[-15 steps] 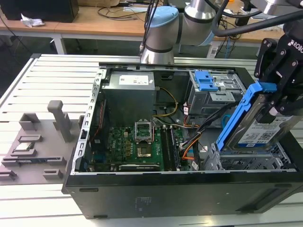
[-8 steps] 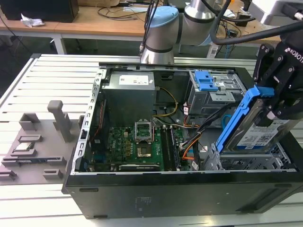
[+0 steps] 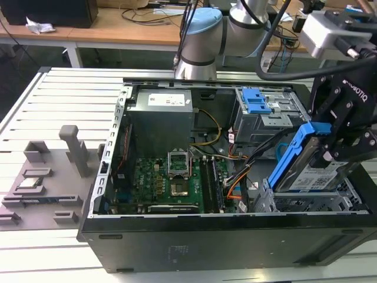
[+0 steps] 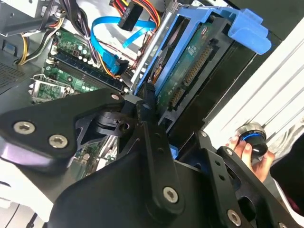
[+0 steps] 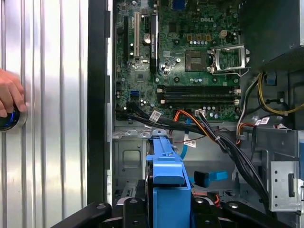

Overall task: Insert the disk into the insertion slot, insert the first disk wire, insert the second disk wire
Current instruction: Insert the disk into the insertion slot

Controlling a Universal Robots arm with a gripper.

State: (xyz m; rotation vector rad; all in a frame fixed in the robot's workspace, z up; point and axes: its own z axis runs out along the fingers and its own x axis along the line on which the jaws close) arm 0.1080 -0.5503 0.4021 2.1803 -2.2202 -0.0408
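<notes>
Computer case (image 3: 206,250) on slatted table (image 3: 59,100)

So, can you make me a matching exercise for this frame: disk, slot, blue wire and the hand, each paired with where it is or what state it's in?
Things:
1. disk
2. insertion slot
3. second disk wire
4. person's hand

Places or states:
A. on a blue-ringed knob on the ribbed table
B. held tilted in the gripper
C. curving inside the case, near the motherboard
D. perforated metal, directly beneath the tilted disk

Pairs: 1-B, 2-D, 3-C, 4-A.
</notes>
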